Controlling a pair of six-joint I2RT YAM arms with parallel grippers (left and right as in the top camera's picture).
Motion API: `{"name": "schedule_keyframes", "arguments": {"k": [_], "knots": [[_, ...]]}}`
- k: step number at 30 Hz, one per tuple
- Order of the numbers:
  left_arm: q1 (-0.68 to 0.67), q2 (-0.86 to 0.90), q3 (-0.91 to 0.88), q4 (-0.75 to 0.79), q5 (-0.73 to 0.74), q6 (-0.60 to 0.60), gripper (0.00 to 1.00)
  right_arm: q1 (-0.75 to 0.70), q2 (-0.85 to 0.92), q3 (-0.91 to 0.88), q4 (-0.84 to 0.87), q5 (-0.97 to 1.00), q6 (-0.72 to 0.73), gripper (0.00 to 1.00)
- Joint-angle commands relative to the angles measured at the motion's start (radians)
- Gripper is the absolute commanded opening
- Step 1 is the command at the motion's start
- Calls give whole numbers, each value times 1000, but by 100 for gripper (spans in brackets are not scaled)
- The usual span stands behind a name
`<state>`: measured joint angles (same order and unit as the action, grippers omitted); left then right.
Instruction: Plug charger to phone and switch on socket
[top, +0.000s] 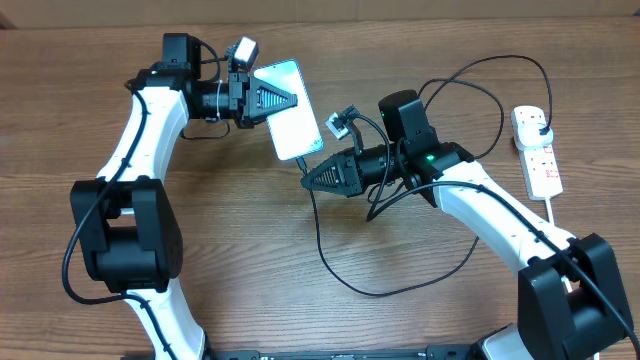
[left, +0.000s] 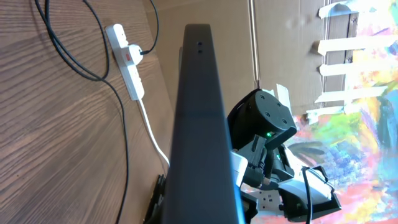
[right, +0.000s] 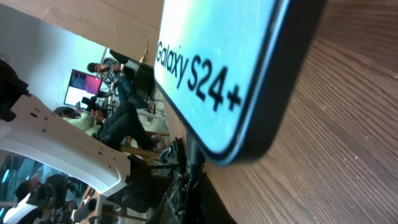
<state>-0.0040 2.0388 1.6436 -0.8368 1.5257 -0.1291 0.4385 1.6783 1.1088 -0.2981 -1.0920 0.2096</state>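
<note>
My left gripper (top: 288, 100) is shut on the phone (top: 292, 125) and holds it lifted, light blue screen up. In the left wrist view the phone (left: 202, 118) appears edge-on as a dark slab between that gripper's (left: 202, 208) fingers. My right gripper (top: 308, 177) is shut on the connector end of the charger (top: 330, 255). In the right wrist view the gripper (right: 194, 179) holds the connector (right: 193, 155) up against the lower edge of the phone (right: 214, 62); whether it is seated is hidden. The white socket (top: 538, 152) lies at the far right with the charger's white plug (top: 541, 126) in it.
The black cable loops over the wooden table between my right arm and the socket (left: 127, 56), and another loop lies toward the front (top: 400, 290). A thick white cord (top: 562, 222) runs from the socket to the front right. Cardboard lines the table's far edge.
</note>
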Motion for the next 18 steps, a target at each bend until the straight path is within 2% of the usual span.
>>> {"name": "schedule_keyframes", "arguments": {"k": [1, 18], "knots": [[17, -6, 15, 4, 35, -6, 4, -8, -13, 3, -11, -3, -24, 4], [1, -6, 15, -2, 10, -6, 4, -26, -13, 3, -16, -54, -59, 4]]}}
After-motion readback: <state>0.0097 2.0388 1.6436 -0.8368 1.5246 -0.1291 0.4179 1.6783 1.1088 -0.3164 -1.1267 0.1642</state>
